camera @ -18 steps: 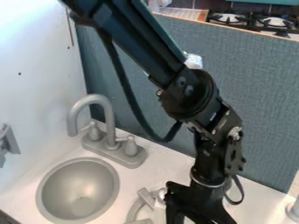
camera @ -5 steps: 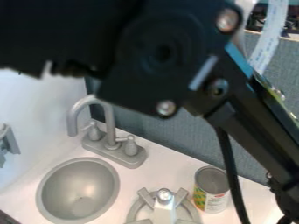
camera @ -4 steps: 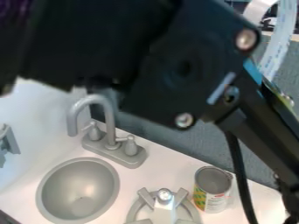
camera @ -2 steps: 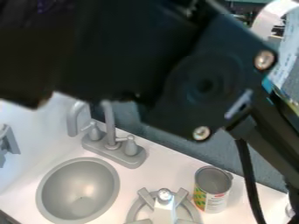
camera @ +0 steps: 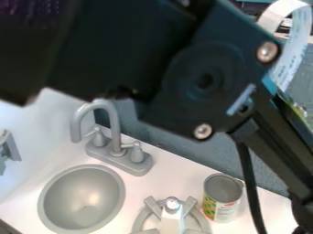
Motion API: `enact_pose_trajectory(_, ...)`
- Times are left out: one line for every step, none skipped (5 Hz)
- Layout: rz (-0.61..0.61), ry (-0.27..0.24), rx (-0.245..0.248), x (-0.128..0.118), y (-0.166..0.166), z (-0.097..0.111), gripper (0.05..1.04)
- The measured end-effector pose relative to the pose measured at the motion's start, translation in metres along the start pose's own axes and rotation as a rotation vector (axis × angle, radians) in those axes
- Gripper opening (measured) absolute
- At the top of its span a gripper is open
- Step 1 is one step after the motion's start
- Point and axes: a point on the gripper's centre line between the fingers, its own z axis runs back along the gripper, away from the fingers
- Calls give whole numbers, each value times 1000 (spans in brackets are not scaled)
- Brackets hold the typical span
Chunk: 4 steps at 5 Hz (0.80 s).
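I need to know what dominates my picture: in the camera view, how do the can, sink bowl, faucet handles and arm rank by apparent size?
1. Arm, enlarged by closeness to the camera
2. Sink bowl
3. Can
4. Faucet handles, too alike to rank between themselves

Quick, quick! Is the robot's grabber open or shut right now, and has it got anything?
Black metal gripper: can't tell if it's open or closed, or if it's holding anything.
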Motion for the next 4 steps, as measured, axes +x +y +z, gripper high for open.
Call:
enact_pose_trajectory(3,-13,-22,0,1,-1,829)
enact_pose_trajectory(-4,-21,-25,1,1,-4,1009)
enact_pose_trajectory(6,-8,-9,-2,3,-4,1006)
enact_pose_trajectory(41,-53,-4,-4,5,19,1003)
